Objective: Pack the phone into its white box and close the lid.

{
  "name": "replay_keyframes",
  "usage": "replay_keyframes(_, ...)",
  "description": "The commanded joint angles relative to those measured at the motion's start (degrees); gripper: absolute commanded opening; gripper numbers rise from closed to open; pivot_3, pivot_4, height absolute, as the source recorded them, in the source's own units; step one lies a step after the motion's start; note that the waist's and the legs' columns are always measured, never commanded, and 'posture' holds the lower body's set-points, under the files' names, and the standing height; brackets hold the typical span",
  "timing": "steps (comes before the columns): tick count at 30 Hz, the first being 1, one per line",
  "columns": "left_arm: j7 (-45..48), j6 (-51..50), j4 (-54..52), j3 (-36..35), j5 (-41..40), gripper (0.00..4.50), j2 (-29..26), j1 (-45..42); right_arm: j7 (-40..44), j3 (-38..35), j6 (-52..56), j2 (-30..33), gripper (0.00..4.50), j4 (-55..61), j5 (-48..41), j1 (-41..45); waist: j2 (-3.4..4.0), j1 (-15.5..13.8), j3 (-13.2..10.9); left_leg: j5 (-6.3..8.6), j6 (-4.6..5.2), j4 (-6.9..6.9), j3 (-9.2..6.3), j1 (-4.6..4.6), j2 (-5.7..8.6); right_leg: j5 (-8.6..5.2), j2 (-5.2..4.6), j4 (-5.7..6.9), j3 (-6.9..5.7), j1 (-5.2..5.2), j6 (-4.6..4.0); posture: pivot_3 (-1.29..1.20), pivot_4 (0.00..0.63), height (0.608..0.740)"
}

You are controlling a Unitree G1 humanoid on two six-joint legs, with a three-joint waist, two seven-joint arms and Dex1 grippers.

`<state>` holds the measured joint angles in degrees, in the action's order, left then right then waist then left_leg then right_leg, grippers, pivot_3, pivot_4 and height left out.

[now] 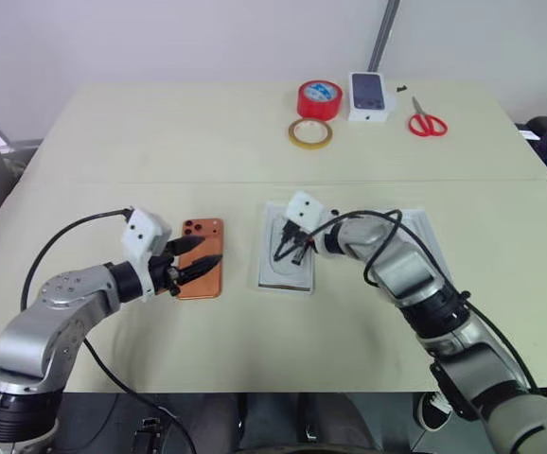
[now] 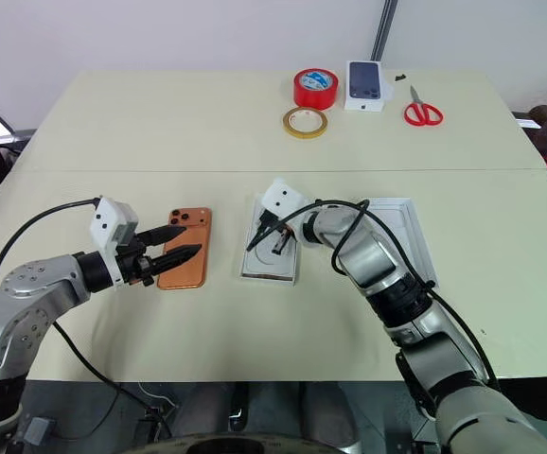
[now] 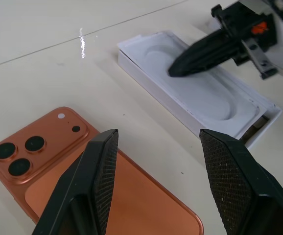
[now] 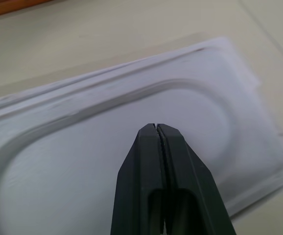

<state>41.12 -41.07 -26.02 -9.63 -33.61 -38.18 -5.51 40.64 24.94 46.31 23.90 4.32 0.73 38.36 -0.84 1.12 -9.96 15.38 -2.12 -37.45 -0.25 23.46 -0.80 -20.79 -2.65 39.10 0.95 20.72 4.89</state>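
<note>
phone (image 1: 202,257) lies unpacked on the worktop (image 1: 160,142) beside the white box (image 1: 287,248); lid (image 2: 401,232) off. left jaws wide, empty; right jaws pressed together, empty.

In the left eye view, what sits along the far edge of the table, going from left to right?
Yellow tape ring → red tape roll → small white box printed with a dark phone → red scissors.
</note>
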Motion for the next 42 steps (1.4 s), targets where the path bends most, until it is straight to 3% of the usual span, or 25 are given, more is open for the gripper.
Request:
replay_keyframes(1,0.1,1.3,-1.0,0.2,0.0,2.78,0.0,-0.5,2.6,1.3,2.0,1.3,0.06,4.3,-1.1,-1.4,0.00,0.0,0.0,0.00,0.00,0.00,0.00,0.00,0.00,0.00,0.00,0.00,0.00,0.00,0.00,0.00,0.150,0.740)
replay_keyframes(18,0.3,2.1,0.0,1.3,0.1,2.78,0.1,-1.0,15.2,4.8,-0.7,9.6,0.06,17.0,-5.6,-5.3,0.00,-0.1,0.0,0.01,0.01,0.02,-0.02,-0.01,0.00,0.00,0.00,-0.01,-0.01,0.00,0.00,0.00,0.150,0.740)
replay_keyframes(23,-1.7,1.7,0.0,0.2,0.3,2.78,0.6,-0.6,12.7,3.1,-3.2,7.9,0.06,15.2,-4.1,-4.0,0.00,-0.1,0.0,0.01,0.01,0.02,-0.02,-0.01,0.00,0.00,0.00,-0.01,-0.01,0.00,0.00,0.00,0.150,0.740)
replay_keyframes(26,-7.7,-4.1,2.5,-5.2,-3.4,2.78,2.6,-2.4,7.7,0.1,-3.2,3.8,0.06,11.6,-3.3,-0.5,0.00,0.1,0.0,0.01,0.01,0.01,-0.02,-0.01,-0.01,0.00,0.01,0.01,0.00,0.00,0.00,0.00,0.150,0.740)
replay_keyframes(30,-15.9,-11.5,4.6,-11.4,-6.0,4.47,4.4,-4.4,4.6,-0.8,-2.3,-0.2,0.00,8.4,-3.2,3.2,-0.02,0.0,0.0,0.00,0.01,0.01,-0.03,-0.01,-0.02,0.00,0.04,0.06,-0.01,0.05,0.00,0.00,0.150,0.740)
replay_keyframes(37,-25.8,-29.8,9.0,-15.9,-9.1,4.47,5.5,-8.1,1.5,6.6,-4.9,-7.5,0.00,-1.3,1.6,7.1,-0.06,0.0,0.0,-0.01,-0.01,-0.01,-0.03,-0.01,-0.01,0.00,0.03,0.08,-0.02,0.06,0.00,0.00,0.150,0.740)
replay_keyframes(42,-27.4,-39.6,9.0,-16.8,-11.9,4.47,7.4,-11.0,2.3,10.7,-6.0,-9.7,0.00,-6.5,4.6,8.8,-0.09,0.0,0.1,-0.03,-0.05,-0.03,-0.04,0.00,0.01,0.00,0.02,0.12,-0.04,0.08,0.00,0.00,0.150,0.740)
